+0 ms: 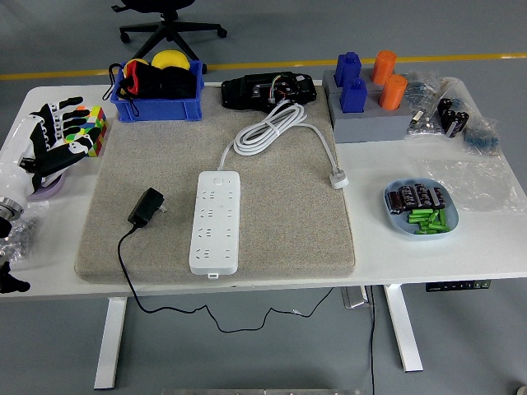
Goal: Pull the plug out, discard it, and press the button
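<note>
**Left hand raised at the far-left edge, fingers spread**

Only the left arm in view, entering from the left edge and reaching toward the far-left part of the scene. White forearm section (10,177) cut off by the left border, angled up and to the right. Left hand (56,140) at its end, black with white segments on the fingers. Fingers (59,111) extended and fanned apart, pointing to the far right, holding nothing. Thumb lower and nearer, set apart from the rest. Palm side not clearly readable.
</note>
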